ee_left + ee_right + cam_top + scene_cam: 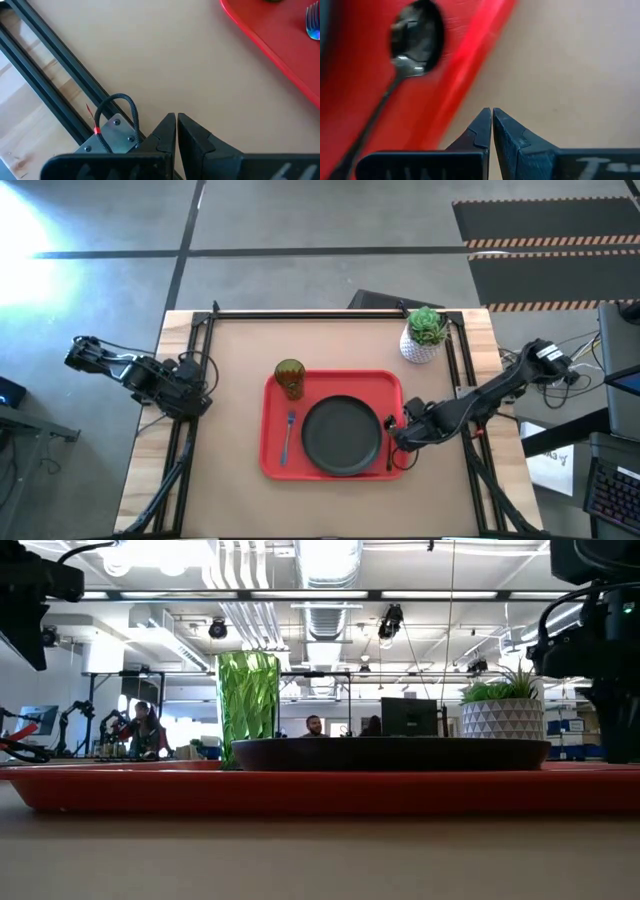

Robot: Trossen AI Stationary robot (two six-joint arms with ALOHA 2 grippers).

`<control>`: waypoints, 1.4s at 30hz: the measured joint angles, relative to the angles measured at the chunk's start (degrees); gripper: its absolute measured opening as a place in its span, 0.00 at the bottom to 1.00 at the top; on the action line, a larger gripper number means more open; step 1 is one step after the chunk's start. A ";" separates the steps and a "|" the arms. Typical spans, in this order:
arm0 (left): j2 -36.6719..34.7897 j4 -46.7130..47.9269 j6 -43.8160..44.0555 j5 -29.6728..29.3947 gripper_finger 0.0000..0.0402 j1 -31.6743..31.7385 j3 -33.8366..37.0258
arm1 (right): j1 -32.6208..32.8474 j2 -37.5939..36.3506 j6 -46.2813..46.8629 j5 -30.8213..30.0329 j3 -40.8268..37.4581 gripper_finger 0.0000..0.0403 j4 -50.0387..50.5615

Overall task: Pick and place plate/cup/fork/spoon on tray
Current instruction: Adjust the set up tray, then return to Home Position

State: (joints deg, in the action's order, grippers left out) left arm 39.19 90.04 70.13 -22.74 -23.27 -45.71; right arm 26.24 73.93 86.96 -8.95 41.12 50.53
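The right claw sits low at the right edge of the tray, right of centre in the high view, its fingers pressed together and gripping nothing. Just beyond their tips in the right wrist view lies the spoon, flat on the red tray near its rim, bowl toward the rim's edge. In the high view the spoon shows as a thin dark line between the plate and the tray's right rim.

The plate rests at the tray's centre-right. The fork lies to its left on the tray, and the cup stands upright at the tray's upper-left corner.

The left claw waits at the left side of the worktop, closed and empty, clear of the tray.
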 joint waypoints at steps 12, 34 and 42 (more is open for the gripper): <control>-0.04 0.00 -0.04 0.01 0.00 0.00 0.00 | 0.00 6.51 0.44 -0.13 0.83 0.02 -8.75; 0.03 -0.02 -0.02 -0.20 0.00 -0.01 -0.02 | -5.22 5.50 -6.04 -9.09 0.83 0.02 -11.13; 1.40 -0.20 -1.94 -4.69 0.00 -0.02 -3.10 | -5.16 -1.38 -12.54 -15.39 2.80 0.02 -16.38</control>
State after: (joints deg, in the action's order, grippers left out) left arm 40.60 89.84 68.19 -27.43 -23.29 -48.81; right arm 21.08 72.56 74.41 -24.34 43.92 34.15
